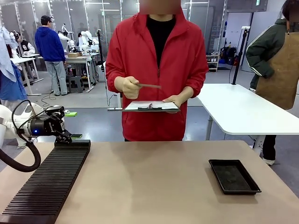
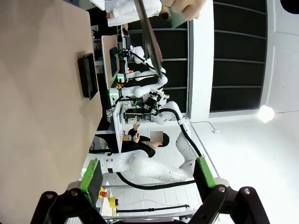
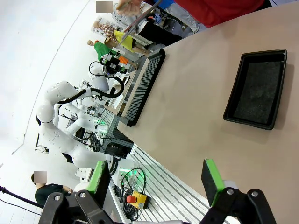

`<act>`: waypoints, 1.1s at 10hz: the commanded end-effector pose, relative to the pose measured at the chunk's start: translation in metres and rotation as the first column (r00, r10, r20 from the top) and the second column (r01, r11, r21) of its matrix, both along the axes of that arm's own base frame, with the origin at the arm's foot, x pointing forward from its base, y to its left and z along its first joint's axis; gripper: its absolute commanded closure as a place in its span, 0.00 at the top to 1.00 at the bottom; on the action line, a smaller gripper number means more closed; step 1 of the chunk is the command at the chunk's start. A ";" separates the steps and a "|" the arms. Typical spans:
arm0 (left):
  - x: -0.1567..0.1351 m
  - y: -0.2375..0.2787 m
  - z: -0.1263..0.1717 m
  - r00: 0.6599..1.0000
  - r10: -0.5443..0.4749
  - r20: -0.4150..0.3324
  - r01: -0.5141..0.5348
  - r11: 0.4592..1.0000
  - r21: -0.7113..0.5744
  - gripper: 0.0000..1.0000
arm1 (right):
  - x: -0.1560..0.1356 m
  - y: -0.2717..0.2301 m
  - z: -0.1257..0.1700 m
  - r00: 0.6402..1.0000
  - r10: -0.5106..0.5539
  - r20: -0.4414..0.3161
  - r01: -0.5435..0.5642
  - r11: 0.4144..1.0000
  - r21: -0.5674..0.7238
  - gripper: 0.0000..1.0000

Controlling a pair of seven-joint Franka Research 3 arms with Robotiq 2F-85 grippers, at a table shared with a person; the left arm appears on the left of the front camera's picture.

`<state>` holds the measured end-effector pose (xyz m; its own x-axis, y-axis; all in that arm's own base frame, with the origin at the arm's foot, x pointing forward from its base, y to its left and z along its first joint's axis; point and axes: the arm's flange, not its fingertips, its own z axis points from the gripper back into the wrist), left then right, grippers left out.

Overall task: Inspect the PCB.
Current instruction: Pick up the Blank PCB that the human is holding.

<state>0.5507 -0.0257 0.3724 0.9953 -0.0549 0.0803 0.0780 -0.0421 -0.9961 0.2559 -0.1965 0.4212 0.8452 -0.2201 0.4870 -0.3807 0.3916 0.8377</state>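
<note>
**Fig.** Inspection step, w/ the PCB in the person's keeping. The person stands at 12 o'clock across the table (image 1: 149, 182) and holds the PCB (image 1: 150, 86) nearly edge-on in one hand (image 1: 127, 87). The board sits just above a clipboard (image 1: 150, 106) held on the other hand, well apart from the tabletop. A black tray (image 1: 233, 176) lies at 4 o'clock and a ribbed rack (image 1: 46, 186) at 8 o'clock.

Left gripper (image 2: 148, 176): jaws spread, nothing btwn the pads. Right gripper (image 3: 156, 181): same.

Judged: the check is under way and the arms are waiting. The next move prob. calls for a handover reach toward 12 o'clock, taking the thin board by its edges, clear of the fingers.
</note>
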 end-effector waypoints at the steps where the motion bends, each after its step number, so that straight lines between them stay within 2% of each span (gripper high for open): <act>1: 0.003 0.000 0.002 1.000 -0.002 0.002 0.002 1.000 -0.004 1.00 | 0.001 -0.002 0.001 1.000 0.002 0.024 -0.002 1.000 0.002 1.00; 9: 0.000 0.000 0.000 1.000 0.000 0.000 0.000 1.000 0.000 1.00 | 0.001 -0.002 0.001 1.000 0.002 0.024 -0.002 1.000 0.002 1.00; 10: -0.012 0.016 0.017 1.000 -0.020 0.000 0.020 1.000 -0.019 1.00 | 0.001 -0.002 0.001 1.000 0.002 0.024 -0.002 1.000 0.002 1.00; 11: -0.031 0.042 0.028 1.000 0.001 0.007 -0.002 1.000 0.012 1.00 | 0.001 -0.002 0.001 1.000 0.002 0.024 -0.002 1.000 0.002 1.00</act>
<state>0.5427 -0.0069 0.3839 0.9945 -0.0525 0.0902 0.0879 -0.0452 -0.9951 0.2560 -0.1964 0.4211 0.8454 -0.2197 0.4869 -0.3807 0.3916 0.8377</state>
